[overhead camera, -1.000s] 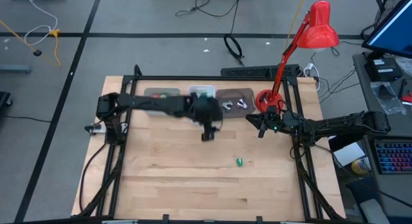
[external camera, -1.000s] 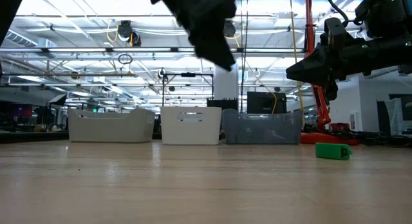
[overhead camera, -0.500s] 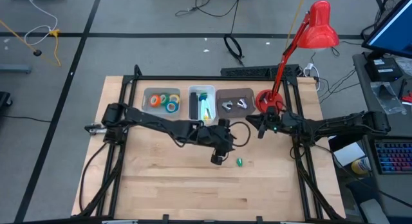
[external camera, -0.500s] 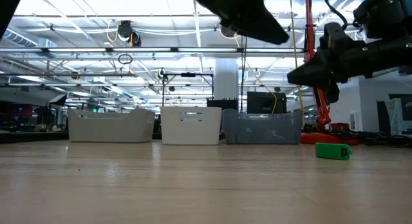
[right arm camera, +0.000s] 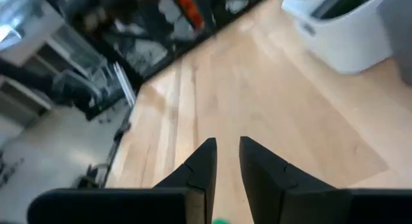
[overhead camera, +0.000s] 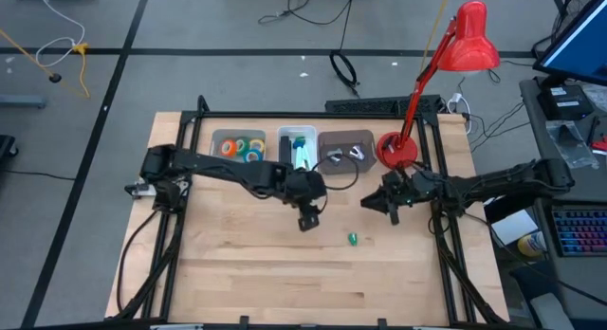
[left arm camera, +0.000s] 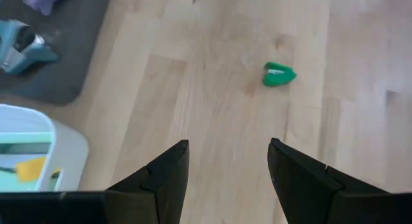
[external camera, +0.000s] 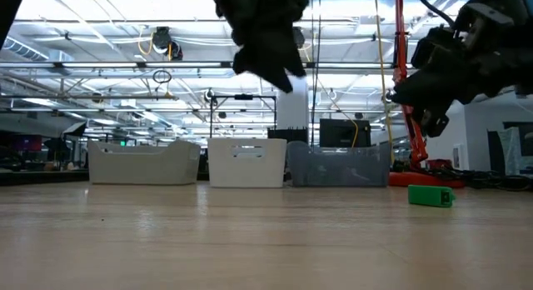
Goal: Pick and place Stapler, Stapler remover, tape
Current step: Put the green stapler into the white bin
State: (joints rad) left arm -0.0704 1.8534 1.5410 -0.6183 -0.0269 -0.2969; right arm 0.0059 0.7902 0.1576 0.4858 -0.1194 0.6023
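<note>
A small green piece with a pale mouth (overhead camera: 352,239) lies flat on the bare wood; it also shows in the left wrist view (left arm camera: 279,75) and the low view (external camera: 430,195). My left gripper (overhead camera: 307,222) hovers open above the table, a little to the left of it and farther back. In its own view (left arm camera: 228,156) nothing is between the fingers. My right gripper (overhead camera: 367,208) hangs in the air on the far right of the piece, its fingers a narrow gap apart (right arm camera: 226,147) and empty. Rolls of tape (overhead camera: 242,148) sit in the far left bin.
Three bins stand in a row at the far edge: the tape bin, a white one with staplers (overhead camera: 299,152) and a dark grey one with staple removers (overhead camera: 344,155). A red desk lamp (overhead camera: 398,148) stands at the far right. Bare wood spreads over the near half.
My left gripper has swung toward the near edge and right, close to the green piece, then drawn back a little toward the left, rolling as it went. My right gripper has tipped and shifted slightly toward the near edge. The green piece has stayed put.
</note>
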